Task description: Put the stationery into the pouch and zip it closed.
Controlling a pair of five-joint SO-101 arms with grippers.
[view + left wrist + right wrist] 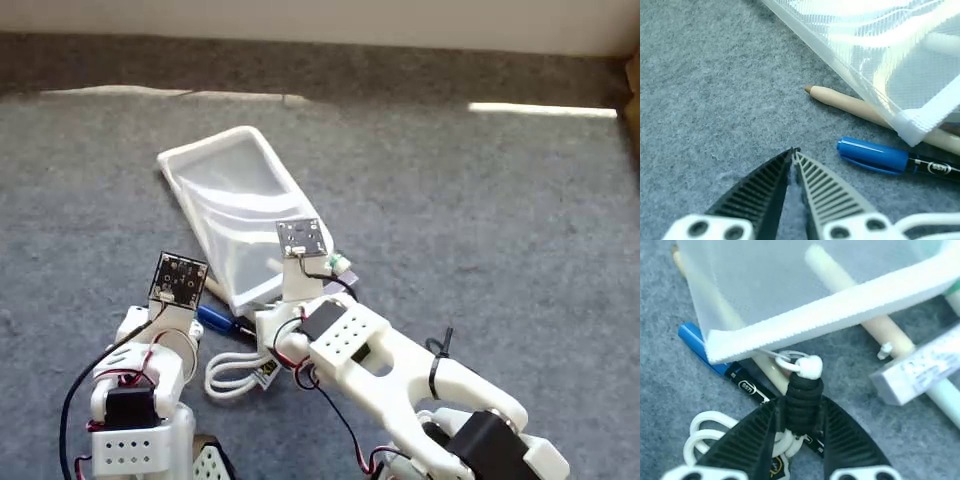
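Note:
A white translucent mesh pouch (232, 205) lies flat on the grey carpet, its open end toward the arms. My right gripper (801, 401) is shut on the black ribbed zipper pull (803, 390), whose white bead and ring meet the pouch's zipper edge (840, 310). A pale stick (830, 272) shows through the mesh. Outside the pouch lie a blue-capped pen (880, 156), a beige pencil (850, 102) partly under the pouch corner, and a white eraser (922, 371). My left gripper (792, 152) is shut and empty, just short of the blue pen's cap.
A coiled white cable (235, 375) lies between the two arms, close under the right gripper. A small green-tipped item (340, 265) sits by the pouch's near corner. Grey carpet (500, 230) stretches away to the right and behind the pouch.

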